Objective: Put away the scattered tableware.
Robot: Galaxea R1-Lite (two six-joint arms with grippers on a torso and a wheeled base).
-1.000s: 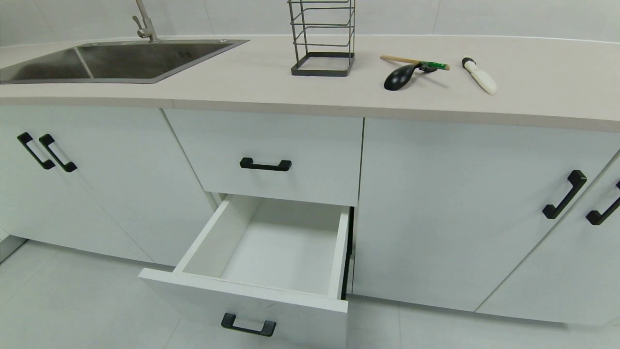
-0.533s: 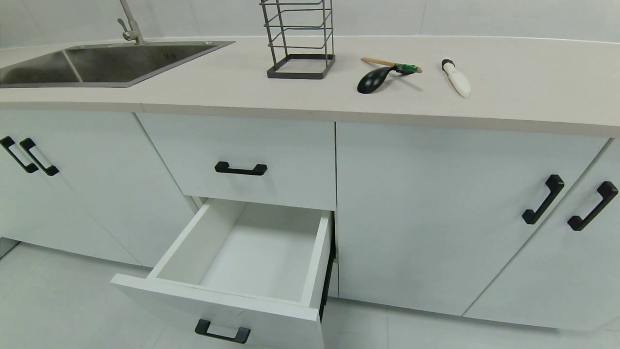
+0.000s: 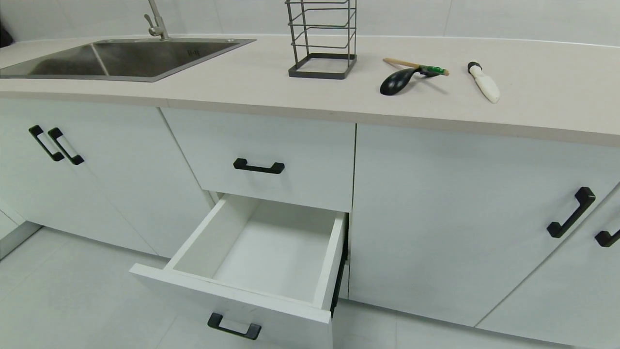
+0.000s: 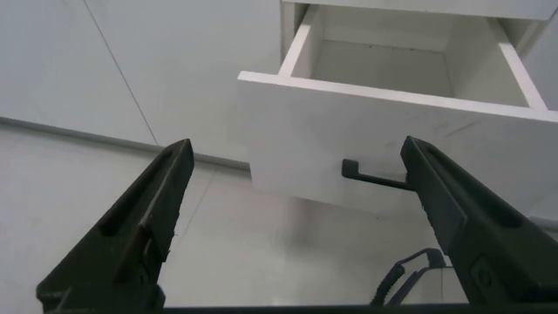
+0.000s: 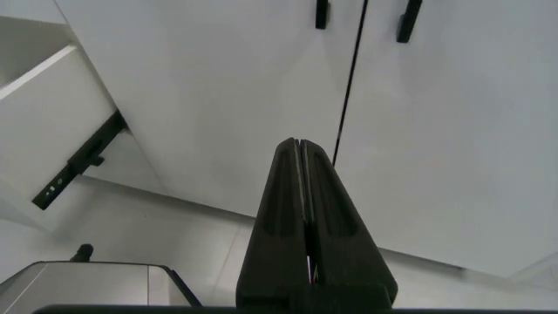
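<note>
1. We see the countertop (image 3: 242, 92) run across the upper third of the head view, its front edge overhanging white cabinet fronts.
2. At upper right, set back from that edge, lies the tableware. A black spoon (image 3: 397, 81) touches a wooden stick with a green band (image 3: 415, 66), and a white-handled utensil (image 3: 484, 83) lies just beside them, apart.
3. A wire rack (image 3: 322, 71) stands at upper centre, left of the spoon. A sink (image 3: 131, 58) fills the upper left corner.
4. At lower centre the bottom drawer (image 3: 198, 237) stands pulled out beneath a closed upper drawer (image 3: 261, 150), its white walls and floor in plain sight. Tiled floor (image 3: 72, 300) spreads to its left.
5. In the left wrist view, we find the left gripper (image 4: 295, 146) spread wide and holding nothing. Its fingers (image 4: 157, 201) frame the drawer's front and black handle (image 4: 375, 174) from a distance.
6. In the right wrist view, the right gripper (image 5: 298, 144) has its fingers pressed together on nothing. It faces a cabinet door seam (image 5: 349, 87) low by the floor.
7. Both grippers face the lower cabinet fronts, while the tableware lies up on the countertop.
</note>
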